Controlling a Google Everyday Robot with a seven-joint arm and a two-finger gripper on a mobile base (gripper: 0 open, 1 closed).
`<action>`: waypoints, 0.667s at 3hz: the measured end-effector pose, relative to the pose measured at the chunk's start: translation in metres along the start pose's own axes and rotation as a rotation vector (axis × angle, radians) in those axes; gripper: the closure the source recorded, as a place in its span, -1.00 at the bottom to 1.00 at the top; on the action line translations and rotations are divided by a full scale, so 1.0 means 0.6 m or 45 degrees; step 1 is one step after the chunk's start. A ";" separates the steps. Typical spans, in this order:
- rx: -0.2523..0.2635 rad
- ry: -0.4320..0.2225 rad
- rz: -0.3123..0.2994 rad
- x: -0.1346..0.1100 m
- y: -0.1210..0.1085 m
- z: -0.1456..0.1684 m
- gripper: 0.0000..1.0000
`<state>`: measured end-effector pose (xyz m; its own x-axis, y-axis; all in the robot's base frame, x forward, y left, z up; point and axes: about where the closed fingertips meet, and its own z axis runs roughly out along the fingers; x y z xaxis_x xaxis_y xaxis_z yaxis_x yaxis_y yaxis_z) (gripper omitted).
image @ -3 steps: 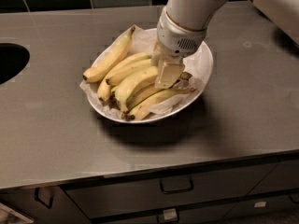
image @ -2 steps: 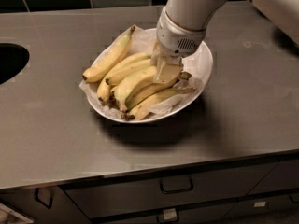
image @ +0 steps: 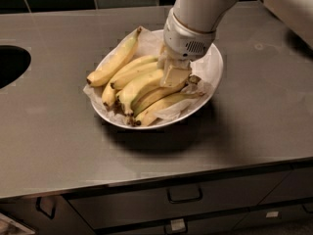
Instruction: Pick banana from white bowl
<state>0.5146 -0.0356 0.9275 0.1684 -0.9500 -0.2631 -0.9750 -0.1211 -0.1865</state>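
The banana (image: 142,86), thick and curved, lies mid-pile in the white bowl (image: 216,75) at the centre of the frame. Its upper end is under my gripper (image: 174,77), which sits right on the pile there. Whether the gripper is spread or pinching, I cannot tell. I count about six bananas and one bowl lined with crumpled paper (image: 149,40). The bowl stands on a grey counter (image: 58,136), with a dark round opening (image: 10,65) at the left edge.

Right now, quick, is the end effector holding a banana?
End effector: down among the bananas in the white bowl; open or closed cannot be told.
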 end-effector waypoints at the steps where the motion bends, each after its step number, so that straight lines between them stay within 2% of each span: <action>1: 0.057 -0.038 -0.037 -0.011 0.006 -0.030 1.00; 2: 0.124 -0.048 -0.094 -0.033 0.012 -0.070 1.00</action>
<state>0.4981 -0.0297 0.9715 0.2462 -0.9278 -0.2805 -0.9414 -0.1600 -0.2970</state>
